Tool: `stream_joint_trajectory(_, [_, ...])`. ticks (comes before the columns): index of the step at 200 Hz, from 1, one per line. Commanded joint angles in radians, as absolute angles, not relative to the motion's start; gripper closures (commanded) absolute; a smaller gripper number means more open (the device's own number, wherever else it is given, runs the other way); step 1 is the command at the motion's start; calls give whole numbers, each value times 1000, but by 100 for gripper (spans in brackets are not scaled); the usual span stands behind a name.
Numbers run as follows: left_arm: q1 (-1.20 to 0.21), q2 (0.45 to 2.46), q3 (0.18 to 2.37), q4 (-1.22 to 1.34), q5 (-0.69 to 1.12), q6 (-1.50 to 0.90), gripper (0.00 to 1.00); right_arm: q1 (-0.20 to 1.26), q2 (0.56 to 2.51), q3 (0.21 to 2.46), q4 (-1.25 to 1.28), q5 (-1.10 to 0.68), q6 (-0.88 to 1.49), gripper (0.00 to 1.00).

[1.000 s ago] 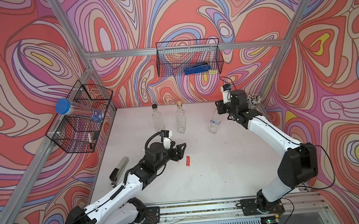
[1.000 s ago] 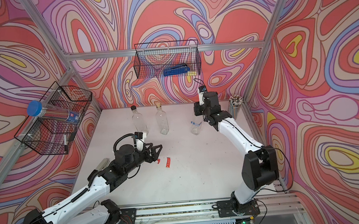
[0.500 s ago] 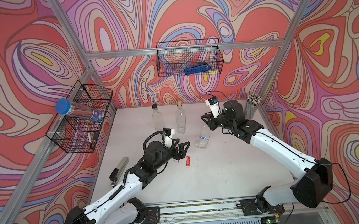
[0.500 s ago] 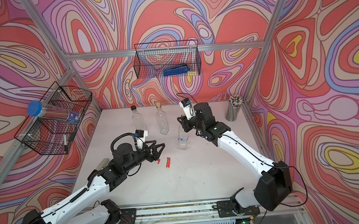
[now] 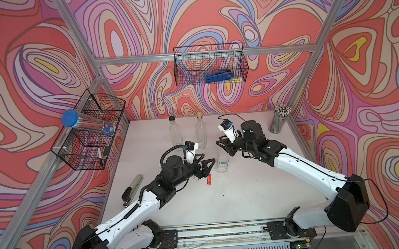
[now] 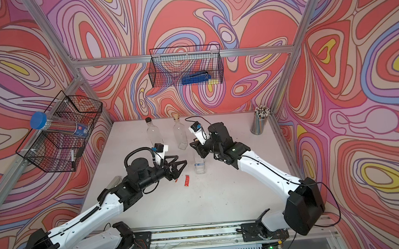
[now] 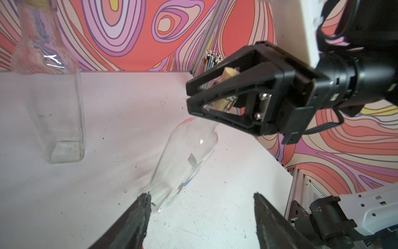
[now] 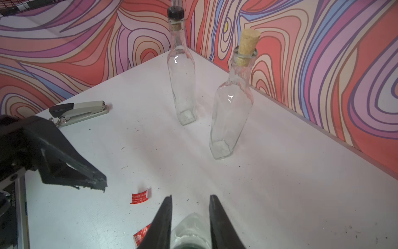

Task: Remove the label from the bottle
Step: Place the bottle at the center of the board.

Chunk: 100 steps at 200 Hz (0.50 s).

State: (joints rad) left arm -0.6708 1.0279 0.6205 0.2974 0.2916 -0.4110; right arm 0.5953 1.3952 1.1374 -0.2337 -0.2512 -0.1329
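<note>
A clear glass bottle with a cork is held tilted mid-table, carrying a small blue-and-white label. My right gripper is shut on the bottle's neck from the right side. In the left wrist view the bottle leans away from me, and its base is at or just above the table. My left gripper is open, just left of the bottle's lower part, with nothing between its fingers.
Red label scraps lie on the white table below the left gripper. Two bare glass bottles stand at the back, a pencil cup at back right, a stapler at the left edge.
My right arm has carried the bottle from the back right to the middle of the table, next to the left gripper. The left gripper has barely moved.
</note>
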Motion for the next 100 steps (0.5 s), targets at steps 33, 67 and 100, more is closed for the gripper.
stream_joint_trajectory(33, [-678, 1058, 673, 337, 328, -370, 23, 606, 1357, 1075, -161, -245, -140, 100])
stream_joint_trajectory(67, [-678, 1072, 680, 350, 331, -369, 23, 608, 1360, 1078, -164, -241, -132, 83])
stream_joint_trajectory(100, [-678, 1084, 687, 347, 331, -365, 23, 608, 1386, 1102, -166, -229, -112, 61])
